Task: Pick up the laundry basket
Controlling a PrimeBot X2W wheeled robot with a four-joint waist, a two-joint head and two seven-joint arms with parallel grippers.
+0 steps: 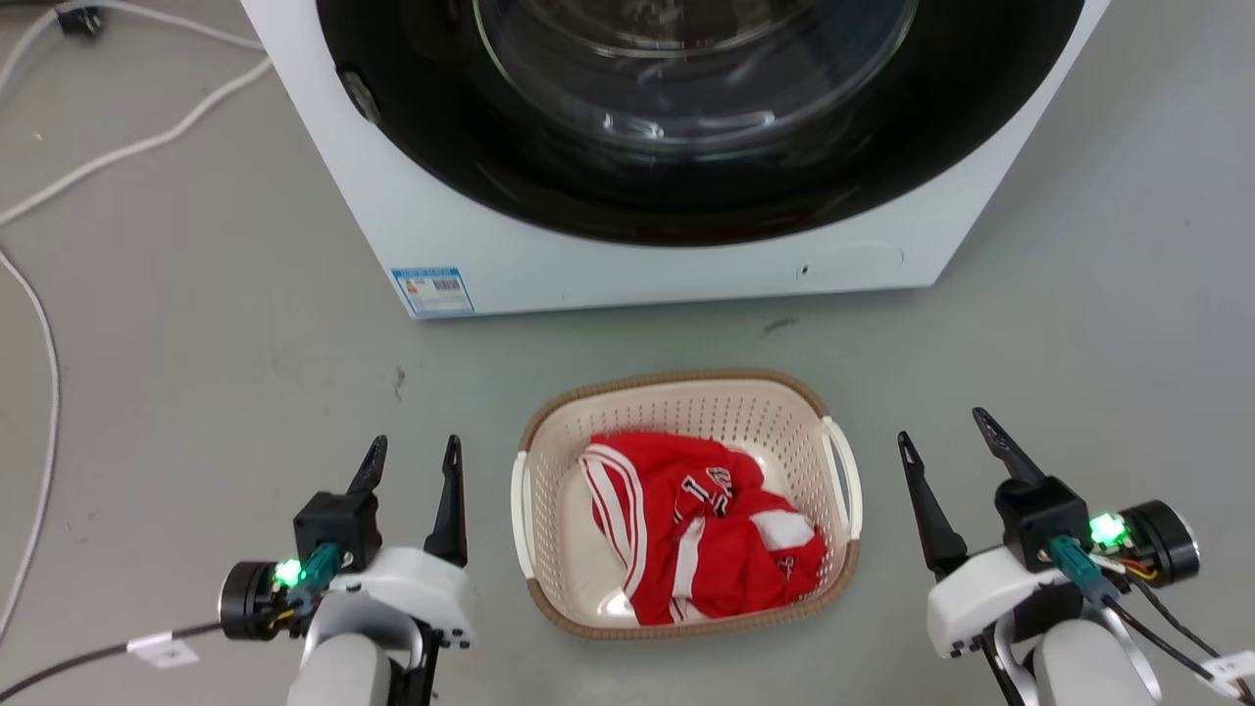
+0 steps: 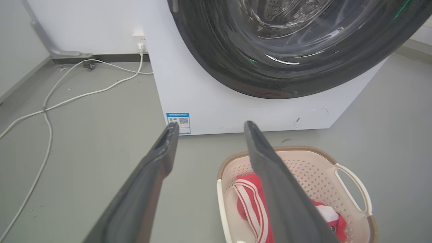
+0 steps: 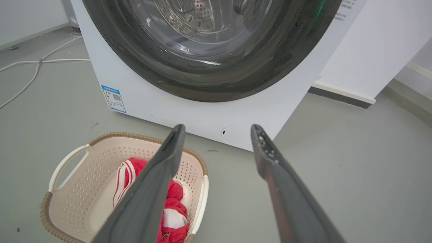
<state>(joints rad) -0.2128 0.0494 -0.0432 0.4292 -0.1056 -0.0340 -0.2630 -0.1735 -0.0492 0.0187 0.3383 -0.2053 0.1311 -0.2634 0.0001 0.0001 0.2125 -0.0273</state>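
Both my jaws hang released beside the laundry basket [image 1: 686, 407]; I'd grip its two white handles [image 1: 521, 515] evenly and lift level.

The laundry basket [image 1: 677, 404] sits on the floor [image 1: 196, 373] before the washing machine [image 1: 627, 265], with a garment [image 1: 686, 539] in it, between the left claw [image 1: 416, 443] and the right claw [image 1: 940, 425].

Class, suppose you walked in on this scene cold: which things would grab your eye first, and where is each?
The red jersey with white stripes jumps out, heaped in the cream laundry basket at the centre of the head view. Just behind looms the white washing machine with its dark round door. The left gripper and right gripper flank the basket, fingers open, touching nothing.
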